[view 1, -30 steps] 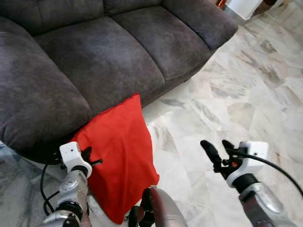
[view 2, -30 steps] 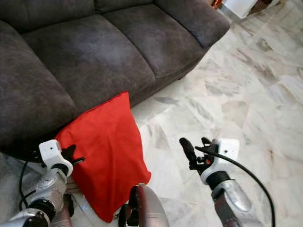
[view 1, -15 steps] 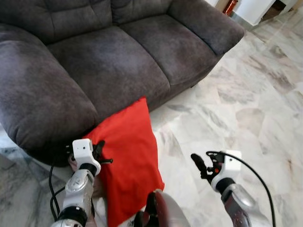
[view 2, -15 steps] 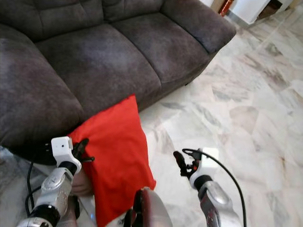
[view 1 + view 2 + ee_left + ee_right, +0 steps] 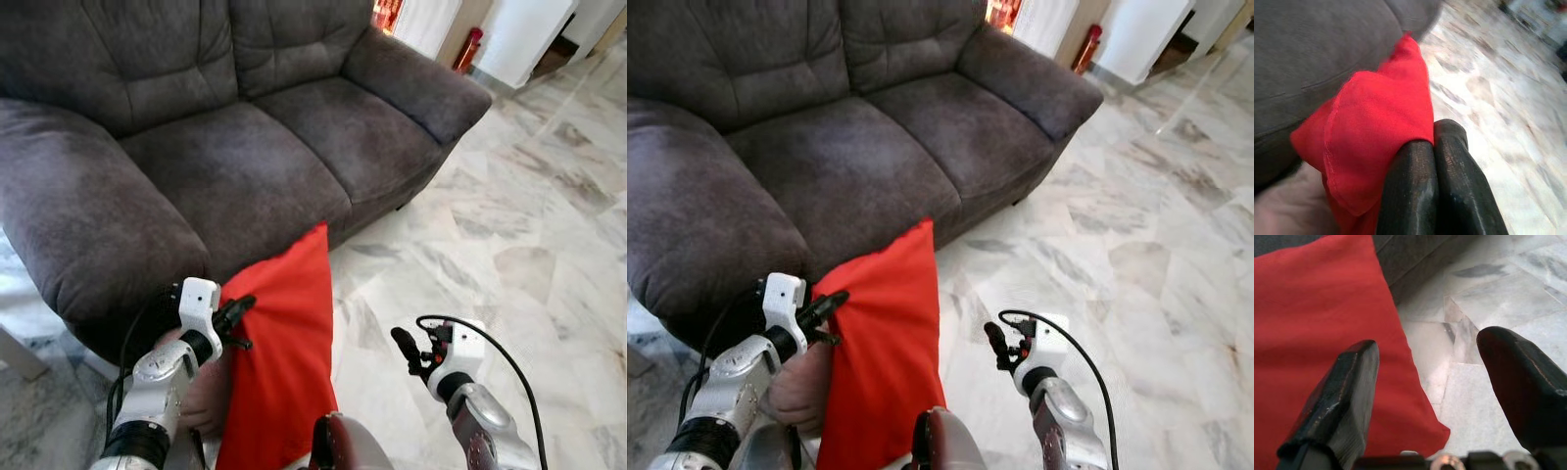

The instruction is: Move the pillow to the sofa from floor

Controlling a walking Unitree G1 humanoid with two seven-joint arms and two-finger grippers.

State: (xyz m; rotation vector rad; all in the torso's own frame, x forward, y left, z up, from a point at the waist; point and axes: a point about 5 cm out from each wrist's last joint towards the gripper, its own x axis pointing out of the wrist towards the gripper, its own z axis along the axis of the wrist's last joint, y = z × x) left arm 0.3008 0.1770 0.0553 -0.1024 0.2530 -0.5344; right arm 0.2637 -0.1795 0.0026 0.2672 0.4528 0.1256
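Since a second ago my camera has tipped up, so more of the sofa's (image 5: 245, 157) backrest shows, and the red pillow (image 5: 284, 362) now stands taller and narrower against the sofa front than it did. My left gripper (image 5: 235, 311) has come in from the pillow's edge and now bites its upper left corner. In the left wrist view the two black fingers (image 5: 1415, 191) lie pressed together with a fold of red cloth caught at their tips, so I read the gripper as clamped on the pillow. The pillow hangs from that pinch, its top point rising just beyond the gripper toward the seat cushion. Its lower end drops out of the frame near my body, so I cannot tell whether it is touching the marble floor (image 5: 529, 225).

My right gripper (image 5: 413, 352) sits lower and closer to my body than before, off to the pillow's right and apart from it, over bare floor. Its fingers are spread wide in the right wrist view, one finger (image 5: 1337, 406) in front of the red cloth and the other over pale tile; they appear to hold nothing.

The grey sofa lies straight ahead of both grippers, its seat above the pillow.
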